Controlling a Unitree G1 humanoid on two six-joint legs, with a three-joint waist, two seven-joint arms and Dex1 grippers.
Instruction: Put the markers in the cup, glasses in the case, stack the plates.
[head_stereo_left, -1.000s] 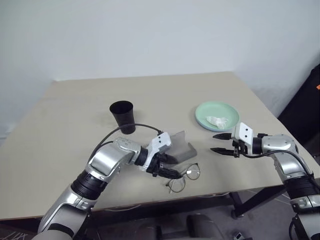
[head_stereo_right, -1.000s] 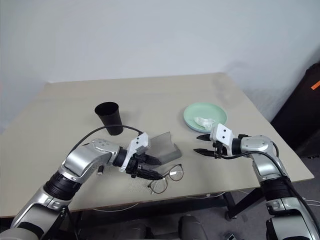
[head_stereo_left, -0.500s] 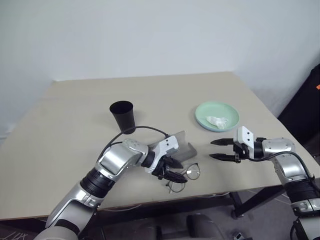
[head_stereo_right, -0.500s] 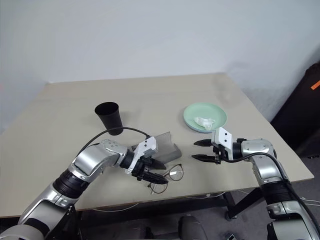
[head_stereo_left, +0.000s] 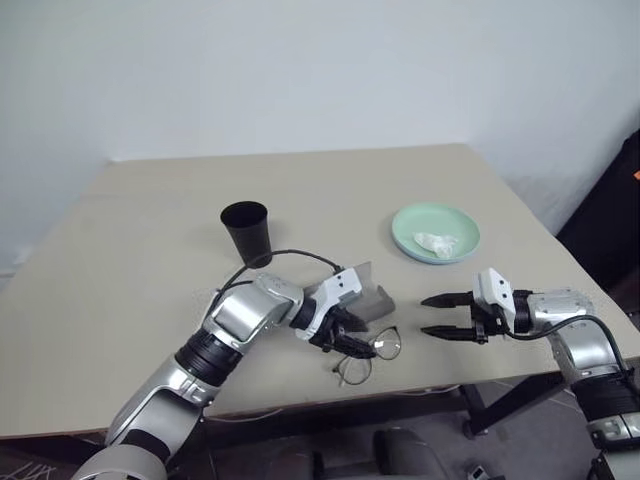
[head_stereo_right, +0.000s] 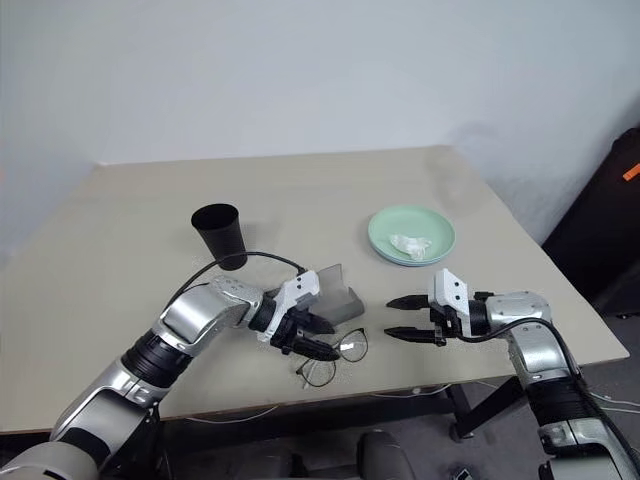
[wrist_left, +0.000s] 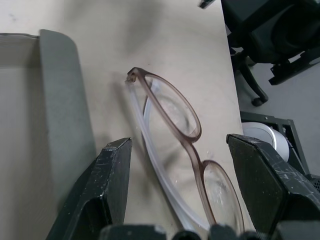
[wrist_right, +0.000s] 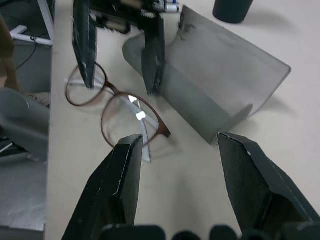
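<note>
Glasses (head_stereo_left: 365, 352) lay between my left pincer's (head_stereo_left: 345, 339) spread fingers, case (head_stereo_left: 362, 296) at twelve o'clock; my right pincer (head_stereo_left: 437, 315) gaped empty.

You get soft, even light from above: the table (head_stereo_left: 150, 260) is bright and free of glare, and the cup (head_stereo_left: 246, 232) casts only a faint shadow. In your left wrist view the glasses (wrist_left: 172, 150) look slightly soft up close. One lens in your right wrist view carries small white glints.
</note>
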